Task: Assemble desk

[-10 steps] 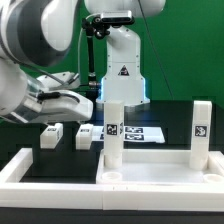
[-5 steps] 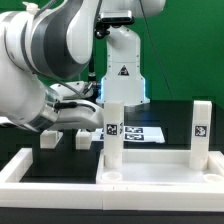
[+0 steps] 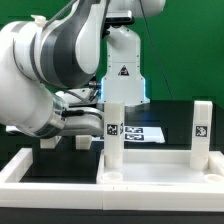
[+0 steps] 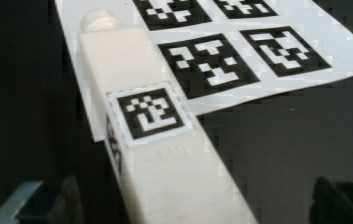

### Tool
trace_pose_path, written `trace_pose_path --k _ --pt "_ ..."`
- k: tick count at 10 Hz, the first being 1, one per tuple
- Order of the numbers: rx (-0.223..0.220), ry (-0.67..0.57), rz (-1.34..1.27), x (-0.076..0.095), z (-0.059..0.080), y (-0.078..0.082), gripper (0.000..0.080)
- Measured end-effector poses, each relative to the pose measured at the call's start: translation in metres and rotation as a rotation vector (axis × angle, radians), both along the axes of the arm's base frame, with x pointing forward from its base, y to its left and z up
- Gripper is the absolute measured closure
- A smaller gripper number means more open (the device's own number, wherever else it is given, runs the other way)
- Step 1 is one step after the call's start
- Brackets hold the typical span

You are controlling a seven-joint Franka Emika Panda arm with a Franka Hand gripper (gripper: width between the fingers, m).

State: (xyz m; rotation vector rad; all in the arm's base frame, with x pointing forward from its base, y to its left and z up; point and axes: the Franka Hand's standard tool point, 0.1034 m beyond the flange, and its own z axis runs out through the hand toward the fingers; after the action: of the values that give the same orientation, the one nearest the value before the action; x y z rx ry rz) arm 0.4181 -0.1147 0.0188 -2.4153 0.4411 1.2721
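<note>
The pincer (image 4: 187, 198) is wide open and holds nothing. A white leg (image 4: 146, 125) lies on the tabletop (image 3: 155, 166), right between its two fingers (image 4: 27, 197), touching neither. The marker board (image 4: 244, 50) lies beyond the leg, farther from the pincer.

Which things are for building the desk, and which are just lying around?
For the desk: wide flat white plastic tabletop slab; two upright white plastic leg blocks with black-and-white tags.
Just lying about: thin flat white marker board; long white border rail.
</note>
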Motion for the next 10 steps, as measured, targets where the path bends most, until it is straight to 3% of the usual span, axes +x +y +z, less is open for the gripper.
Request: trace_pose_path --k 6,7,8,9,10 --pt "0.003 0.015 -0.001 -0.0082 -0.0067 0.0024 0.0160" --pt "0.003 0.015 -0.001 -0.0083 -0.0067 0.0023 0.0335" --pt "0.003 0.015 -0.001 -0.0083 -0.0067 0.0023 0.0335" --pt "0.004 0.017 -0.002 -0.0085 -0.0059 0.0021 0.0511" --pt "0.005 0.017 -0.002 -0.0086 -0.0058 0.0020 0.0510"
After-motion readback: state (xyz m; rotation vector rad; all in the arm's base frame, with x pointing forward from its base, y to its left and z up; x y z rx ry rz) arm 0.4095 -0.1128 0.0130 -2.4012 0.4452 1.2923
